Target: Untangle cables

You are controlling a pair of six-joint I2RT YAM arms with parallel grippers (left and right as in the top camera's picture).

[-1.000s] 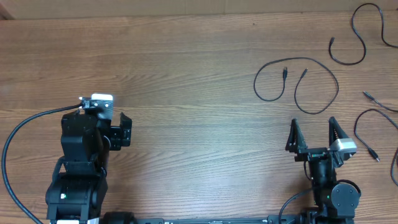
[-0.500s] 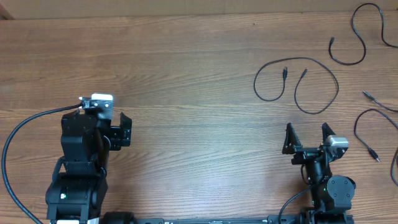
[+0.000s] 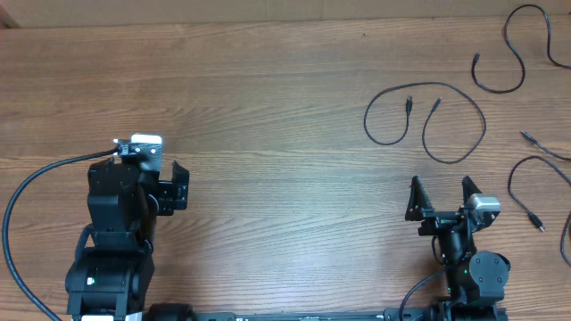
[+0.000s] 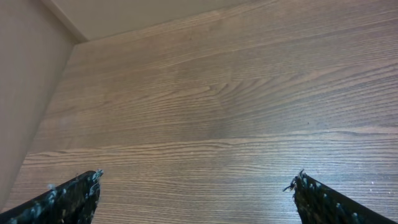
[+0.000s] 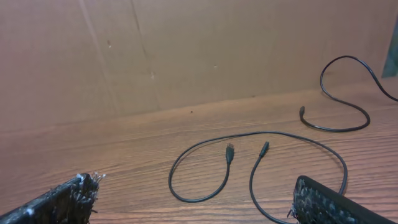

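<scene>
Several thin black cables lie apart on the right half of the wooden table. One looped cable [image 3: 484, 125] has both plug ends pointing inward, and the right wrist view shows it [image 5: 280, 133] just ahead of the jaws. A second cable [image 3: 498, 91] snakes at the far right corner, seen as well [image 5: 336, 129] from the right wrist. More cable [image 3: 516, 174] lies at the right edge. My right gripper [image 3: 440, 184] [image 5: 196, 180] stands open and empty, short of the looped cable. My left gripper [image 3: 175, 185] [image 4: 199, 177] hangs open over bare wood, far from any cable.
A thick black cord [image 3: 27, 192] curves from the left arm toward the table's left front. A brown cardboard wall [image 5: 186, 50] stands along the far edge, and a wall [image 4: 25, 93] borders the left side.
The right gripper came down a little and tilted, then held still. The left arm and the cables have not moved.
</scene>
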